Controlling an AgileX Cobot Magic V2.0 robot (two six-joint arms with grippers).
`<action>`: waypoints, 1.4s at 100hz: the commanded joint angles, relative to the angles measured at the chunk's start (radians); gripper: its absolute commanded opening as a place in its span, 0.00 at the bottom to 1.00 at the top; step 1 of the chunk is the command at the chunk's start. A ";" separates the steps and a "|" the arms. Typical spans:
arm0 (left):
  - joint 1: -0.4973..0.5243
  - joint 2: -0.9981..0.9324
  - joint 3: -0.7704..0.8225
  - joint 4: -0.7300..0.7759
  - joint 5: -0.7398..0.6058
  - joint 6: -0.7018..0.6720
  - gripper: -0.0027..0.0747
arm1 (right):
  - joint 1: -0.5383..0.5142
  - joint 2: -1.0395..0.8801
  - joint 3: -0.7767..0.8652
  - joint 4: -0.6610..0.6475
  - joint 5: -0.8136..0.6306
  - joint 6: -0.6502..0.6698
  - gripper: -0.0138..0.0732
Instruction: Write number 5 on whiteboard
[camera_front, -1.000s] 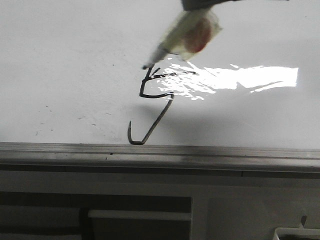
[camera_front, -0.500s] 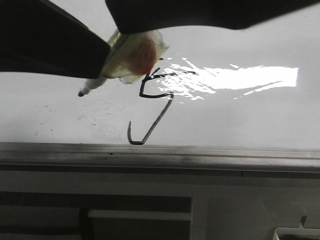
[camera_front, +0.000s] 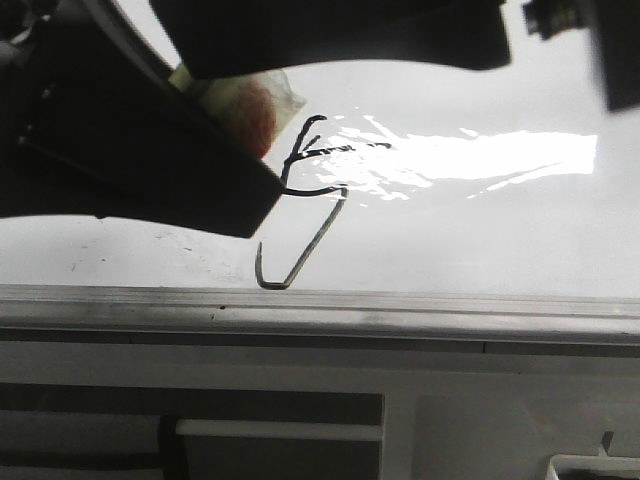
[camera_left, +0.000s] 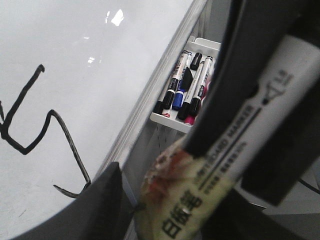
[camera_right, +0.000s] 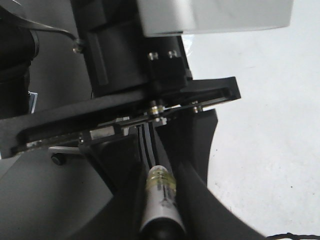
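Left gripper (camera_left: 235, 165) clamps a light, stiff marker (camera_left: 235, 150) mid-barrel; right gripper's state cannot be told. The number 5 (camera_front: 312, 205) smudges easily on slick whiteboard (camera_front: 500, 240).

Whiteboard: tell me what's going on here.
A crooked black number 5 is already drawn on the whiteboard, its hooked tail ending just above the frame rail. A taped marker sits between dark jaws in both wrist views, close beside the figure in the front view. Which arm actually grips it cannot be told. Spare markers lie in a tray beside the board.
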 joint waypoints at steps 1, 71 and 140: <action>-0.002 -0.012 -0.036 -0.026 -0.024 -0.006 0.27 | -0.005 -0.010 -0.036 0.006 0.029 -0.003 0.08; -0.002 -0.012 -0.034 -0.022 -0.020 -0.010 0.01 | -0.005 -0.010 -0.036 0.061 0.017 0.016 0.42; -0.002 -0.012 0.097 -0.307 -0.421 -0.165 0.01 | -0.005 -0.254 -0.036 0.202 -0.373 0.016 0.49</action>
